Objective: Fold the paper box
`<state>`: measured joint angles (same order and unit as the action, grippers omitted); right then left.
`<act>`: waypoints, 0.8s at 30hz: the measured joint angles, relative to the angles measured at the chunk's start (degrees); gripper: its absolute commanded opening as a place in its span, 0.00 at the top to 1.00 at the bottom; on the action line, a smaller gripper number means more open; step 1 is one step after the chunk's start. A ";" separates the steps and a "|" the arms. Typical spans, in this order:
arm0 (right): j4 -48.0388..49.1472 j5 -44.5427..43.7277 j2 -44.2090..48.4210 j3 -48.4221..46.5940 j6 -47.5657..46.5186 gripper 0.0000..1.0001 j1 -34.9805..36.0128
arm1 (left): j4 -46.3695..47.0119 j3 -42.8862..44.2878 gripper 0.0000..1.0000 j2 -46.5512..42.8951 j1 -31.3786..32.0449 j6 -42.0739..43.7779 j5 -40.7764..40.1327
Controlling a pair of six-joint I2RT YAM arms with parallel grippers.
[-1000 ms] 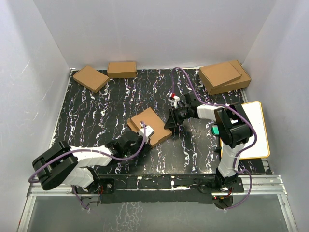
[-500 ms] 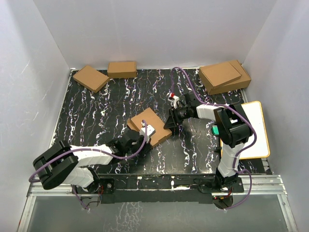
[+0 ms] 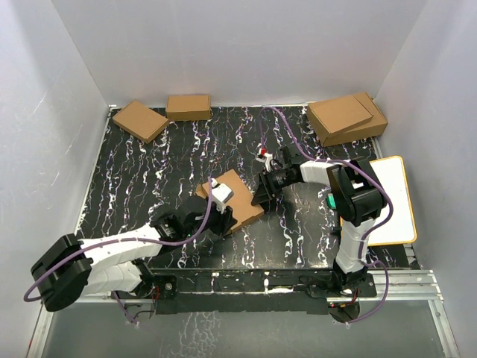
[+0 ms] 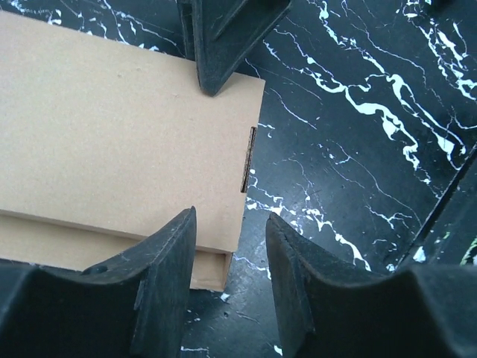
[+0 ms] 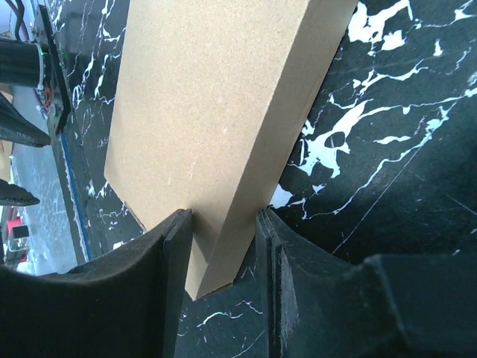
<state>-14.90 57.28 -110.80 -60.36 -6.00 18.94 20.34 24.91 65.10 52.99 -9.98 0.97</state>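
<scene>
Left gripper (image 4: 231, 216) is hanging released over one corner of the box (image 3: 240, 188). One finger is hovering above the lid and the other above the mat (image 3: 149, 171), gripping nothing. We are reading the parted jaws as deliberate: the box is lying not fully closed in the middle of the mat, its front side sticking out past the lid, so this side still seems to need work.

Right gripper (image 5: 223, 216) is straddling the neighbouring corner of the same edge, with a finger close against each side of it. We cannot tell whether it is pinching or merely bracketing. We are judging that it is there to keep the box from sliding or springing open.

We are counting:
- one partly folded box in the middle
- two small boxes (image 3: 140, 120) at the far left
- one stack (image 3: 346, 118) of two larger boxes at the far right
- one white board (image 3: 393, 201) on the right
- two arms
</scene>
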 measured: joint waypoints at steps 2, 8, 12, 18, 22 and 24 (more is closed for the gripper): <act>-0.55 0.13 0.00 0.00 -0.33 0.56 0.07 | -0.96 0.00 0.49 -0.87 0.00 -1.33 -0.15; -2.38 0.33 0.00 -0.42 -2.40 0.56 -0.07 | -7.52 1.60 0.24 -2.99 -0.04 -7.34 -3.15; -3.39 0.59 0.00 -0.52 -3.19 0.56 -0.55 | -13.09 5.22 0.08 -3.72 -1.29 -12.37 -6.34; -4.66 0.79 0.02 -0.63 -4.42 0.54 -1.07 | -15.72 6.49 0.03 -6.34 -11.30 -19.85 -3.74; -5.22 0.72 0.02 -1.07 -5.38 0.51 -1.07 | -15.43 6.03 0.03 -6.43 -21.11 -23.91 0.79; -5.99 0.72 0.02 -1.38 -6.12 0.48 -1.14 | -15.26 6.01 0.03 -5.73 -23.87 -24.63 2.27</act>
<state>-20.88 58.00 -110.78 -61.73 -12.12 17.80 5.08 30.92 59.37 29.12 -34.61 3.25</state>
